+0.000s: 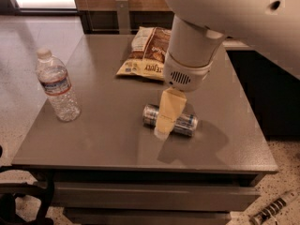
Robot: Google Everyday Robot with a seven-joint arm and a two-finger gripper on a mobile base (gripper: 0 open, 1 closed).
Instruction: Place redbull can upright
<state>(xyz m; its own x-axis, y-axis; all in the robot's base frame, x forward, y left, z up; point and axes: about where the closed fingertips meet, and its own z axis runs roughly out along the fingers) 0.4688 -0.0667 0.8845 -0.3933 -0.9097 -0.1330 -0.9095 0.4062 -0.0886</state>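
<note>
The redbull can [186, 123] lies on its side near the middle of the grey table [108, 135], silver with blue panels, its long axis running left to right. My gripper [165, 125] hangs from the big white arm and reaches down over the middle of the can. Its pale yellow finger [169, 110] crosses in front of the can and hides the can's middle. Only that one finger shows clearly.
A clear plastic water bottle [57, 86] stands upright at the table's left side. A snack bag [147, 54] lies flat at the back, behind the arm. A dark cabinet stands to the right of the table, and tiled floor lies to the left.
</note>
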